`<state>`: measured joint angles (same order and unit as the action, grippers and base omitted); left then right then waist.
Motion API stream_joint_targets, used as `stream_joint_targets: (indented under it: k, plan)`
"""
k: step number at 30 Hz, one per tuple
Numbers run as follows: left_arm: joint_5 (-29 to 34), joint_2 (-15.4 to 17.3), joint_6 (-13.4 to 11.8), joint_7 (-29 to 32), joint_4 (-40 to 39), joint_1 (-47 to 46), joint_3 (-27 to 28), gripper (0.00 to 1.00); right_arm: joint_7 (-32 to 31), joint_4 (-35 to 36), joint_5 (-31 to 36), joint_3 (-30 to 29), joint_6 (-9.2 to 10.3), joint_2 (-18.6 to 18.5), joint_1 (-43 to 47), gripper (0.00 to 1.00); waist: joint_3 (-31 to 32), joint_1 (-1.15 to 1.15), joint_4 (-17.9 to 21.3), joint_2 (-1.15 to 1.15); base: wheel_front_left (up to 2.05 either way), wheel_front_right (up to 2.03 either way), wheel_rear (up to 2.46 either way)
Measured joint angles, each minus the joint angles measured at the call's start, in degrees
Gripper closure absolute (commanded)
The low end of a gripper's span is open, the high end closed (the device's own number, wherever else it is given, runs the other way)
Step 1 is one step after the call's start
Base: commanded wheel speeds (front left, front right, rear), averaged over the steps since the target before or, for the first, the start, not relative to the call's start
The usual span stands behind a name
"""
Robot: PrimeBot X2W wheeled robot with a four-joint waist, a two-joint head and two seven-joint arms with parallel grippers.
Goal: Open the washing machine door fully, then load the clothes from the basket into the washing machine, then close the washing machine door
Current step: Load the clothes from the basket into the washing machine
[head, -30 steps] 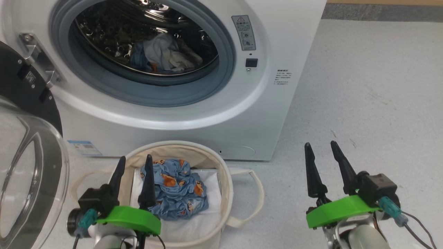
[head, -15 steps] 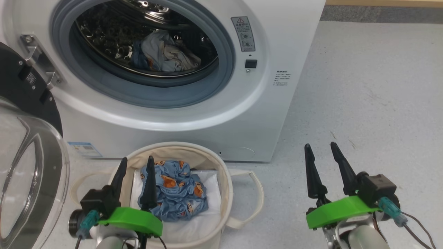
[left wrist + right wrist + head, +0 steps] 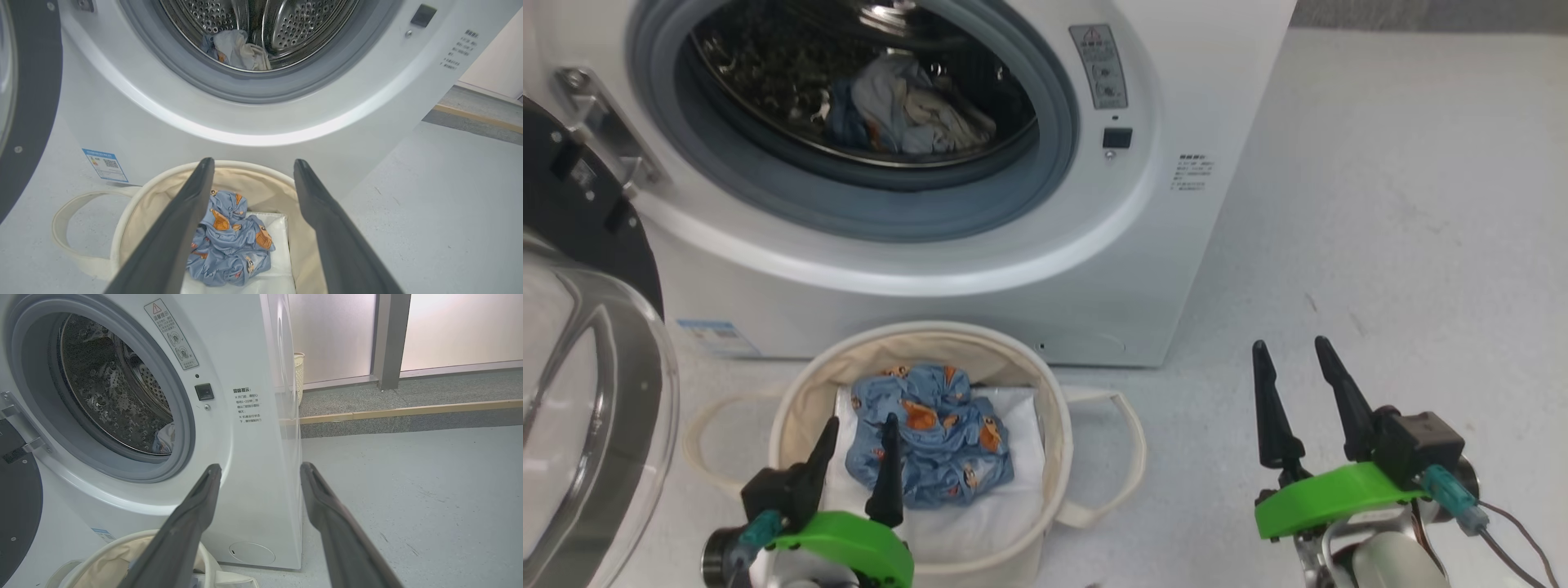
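The washing machine door (image 3: 580,384) stands wide open at the left, freeing the drum (image 3: 768,90), and the basket (image 3: 1058,412) sits on the floor (image 3: 1380,204) just under it for a short lift. The left gripper (image 3: 862,419), spread and empty, hangs over the basket's near rim, aimed at the blue clothes (image 3: 939,445) inside; the right gripper (image 3: 1290,341), equally spread and empty, waits aside over bare floor

The washing machine door (image 3: 580,367) hangs wide at left — the washing machine (image 3: 1013,269) mouth lies unblocked above the basket (image 3: 1054,425).
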<state>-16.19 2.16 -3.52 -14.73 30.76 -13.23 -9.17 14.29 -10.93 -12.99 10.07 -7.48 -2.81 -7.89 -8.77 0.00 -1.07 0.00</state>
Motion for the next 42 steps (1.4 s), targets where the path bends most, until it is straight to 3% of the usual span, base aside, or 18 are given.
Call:
stream_joint_targets:
  k: [7, 18, 23, 30, 42]
  plan:
    - [1.6, 0.0, 0.2, 0.0, 10.2, -8.3, -1.7, 0.00, 0.0, 2.4, 1.5, -0.7, 0.00, 0.0, -1.2, 0.00, -5.7, 0.00, 0.1, 0.00, 0.00, 0.00, 0.00]
    - [2.5, -0.4, 3.1, 0.9, 33.1, -27.5, -5.8, 0.00, 0.0, 6.8, 6.1, -1.7, 0.00, 0.0, -7.4, 0.00, -19.2, 0.01, -0.1, 0.00, 0.00, 0.00, 0.00]
    - [2.5, -0.4, 3.6, 1.1, 39.7, -35.9, -6.5, 0.00, 0.0, 8.2, 6.4, -1.6, 0.00, 0.0, -10.5, 0.00, -25.3, 0.02, 0.1, 0.00, 0.00, 0.00, 0.00]
    - [0.9, 1.0, 3.4, 3.8, 42.6, -40.4, -4.9, 0.00, 0.0, 9.0, 6.2, -0.9, 0.00, 0.0, -13.0, 0.00, -31.1, 0.02, 1.8, 0.00, 0.00, 0.00, 0.00]
    - [-0.7, 4.0, -2.0, 8.1, 43.4, -50.5, -3.2, 0.00, 0.0, 11.3, 5.6, -1.2, 0.00, 0.0, -14.5, 0.00, -41.0, 0.02, 5.3, 0.00, 0.00, 0.00, 0.00]
